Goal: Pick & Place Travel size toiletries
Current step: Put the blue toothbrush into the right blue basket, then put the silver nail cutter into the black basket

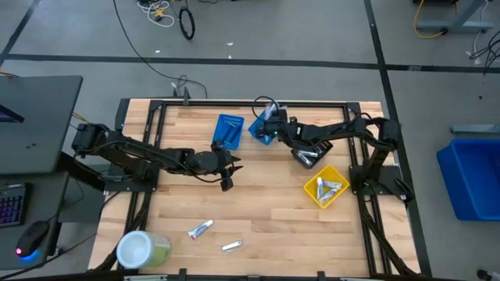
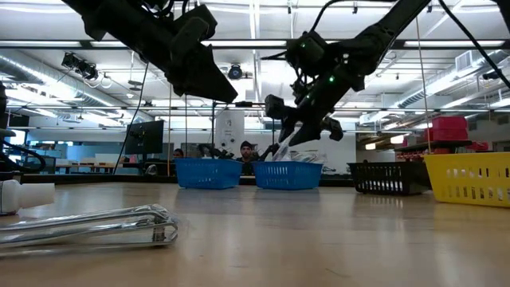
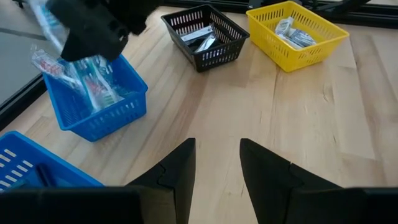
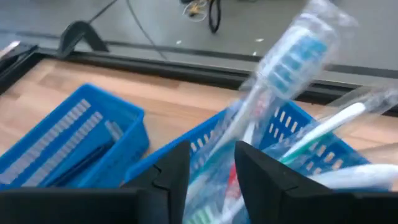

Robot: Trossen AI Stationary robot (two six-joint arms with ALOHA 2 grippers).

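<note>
My right gripper (image 1: 269, 117) (image 4: 212, 163) hovers over the right blue bin (image 1: 264, 131) (image 4: 292, 134), opening to let go of a clear-wrapped toothbrush (image 4: 283, 74). More wrapped toothbrushes (image 3: 87, 84) lie in that bin. My left gripper (image 1: 227, 183) (image 3: 217, 158) hangs open above bare wood at mid-table, touching nothing. A small white tube with a red end (image 1: 201, 229) and a clear-wrapped item (image 1: 230, 246) (image 2: 88, 227) lie flat on the table near its near edge. My right gripper has the wrapped toothbrush loose between its two parted fingers, low on its handle end (image 4: 219, 146). The fingers slant down from above toward the bin. The toothbrush is down in the bin and tilted, its brush head (image 4: 298, 50) pointing up and away past the fingertips.
A second blue bin (image 1: 229, 130) stands left of the first. The black bin (image 1: 311, 153) and yellow bin (image 1: 326, 187), both holding items, sit on the right side. The round white-and-green container (image 1: 142, 250) lies at the near left corner. Bare wood spans the middle.
</note>
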